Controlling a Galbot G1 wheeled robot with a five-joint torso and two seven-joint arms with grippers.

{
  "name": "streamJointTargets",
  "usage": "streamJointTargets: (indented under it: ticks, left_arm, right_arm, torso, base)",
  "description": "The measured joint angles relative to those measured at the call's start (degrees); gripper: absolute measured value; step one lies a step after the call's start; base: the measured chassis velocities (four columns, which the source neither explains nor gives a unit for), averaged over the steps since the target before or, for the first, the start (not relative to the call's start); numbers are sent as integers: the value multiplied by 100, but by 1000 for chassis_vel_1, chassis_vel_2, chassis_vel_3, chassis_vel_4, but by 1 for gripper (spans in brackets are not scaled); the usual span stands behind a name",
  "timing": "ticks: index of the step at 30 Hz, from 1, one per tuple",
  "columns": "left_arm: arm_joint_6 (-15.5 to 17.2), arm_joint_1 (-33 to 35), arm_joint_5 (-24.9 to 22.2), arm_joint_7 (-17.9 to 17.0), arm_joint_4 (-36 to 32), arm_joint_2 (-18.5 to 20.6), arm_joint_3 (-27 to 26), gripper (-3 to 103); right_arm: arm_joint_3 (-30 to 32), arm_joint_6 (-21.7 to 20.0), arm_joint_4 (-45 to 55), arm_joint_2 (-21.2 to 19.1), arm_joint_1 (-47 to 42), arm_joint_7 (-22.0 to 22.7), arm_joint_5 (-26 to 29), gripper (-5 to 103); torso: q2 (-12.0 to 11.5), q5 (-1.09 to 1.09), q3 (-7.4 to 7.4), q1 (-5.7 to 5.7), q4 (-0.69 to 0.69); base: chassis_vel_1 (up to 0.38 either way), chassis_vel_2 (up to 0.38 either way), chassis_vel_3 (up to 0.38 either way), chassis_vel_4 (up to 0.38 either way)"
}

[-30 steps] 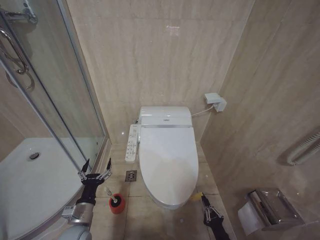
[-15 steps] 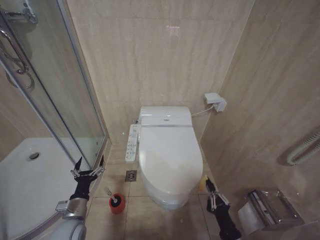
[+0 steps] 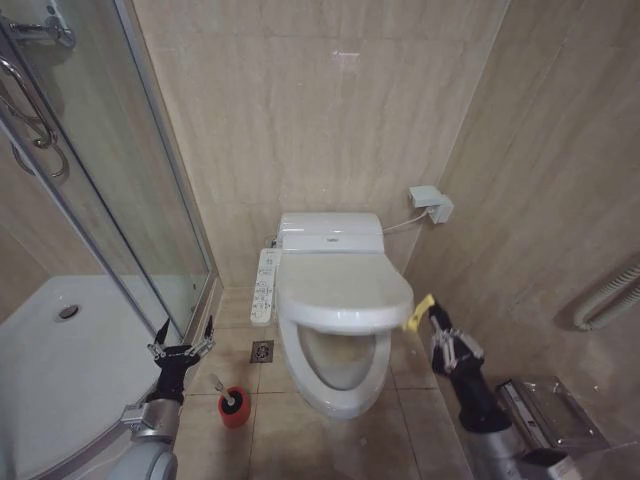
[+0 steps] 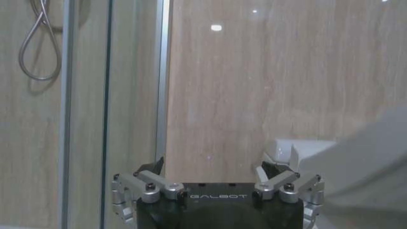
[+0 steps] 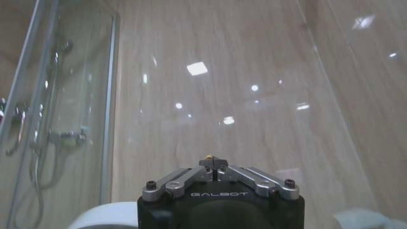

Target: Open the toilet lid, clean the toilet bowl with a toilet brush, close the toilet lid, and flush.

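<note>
The white toilet lid is lifted partway at its front, hinged at the back. Below it the toilet bowl shows a yellowish stain inside. My right gripper is at the lid's front right edge, shut on the lid's small yellow tag. In the right wrist view the right gripper has its tips together with a bit of yellow between them. The toilet brush stands in its red holder on the floor left of the bowl. My left gripper hangs open just left of the brush, and the left gripper holds nothing.
A glass shower door and a white shower tray fill the left side. The button panel runs along the seat's left. A floor drain lies beside the bowl. A metal paper holder sticks out from the right wall.
My right gripper has risen and moved right with the yellow tag, lifting the lid's front edge so the bowl now shows. The left gripper only shifted a little.
</note>
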Motion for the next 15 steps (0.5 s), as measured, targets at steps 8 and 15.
streamJointTargets:
  ticks: [8,15]
  left_arm:
    - [-1,101,174,0,111,-60,14,100]
    - [3,204,366,-1,111,-160,-5,100]
  right_arm:
    - [99,-553,67,-695,759,193,657,0]
    - [-17,-784,-808,-1373,1806,304,1222,0]
  torso:
    - [0,0,0,0,0]
    - [0,1,0,0,0]
  base:
    - [0,0,0,0]
    - [0,0,0,0]
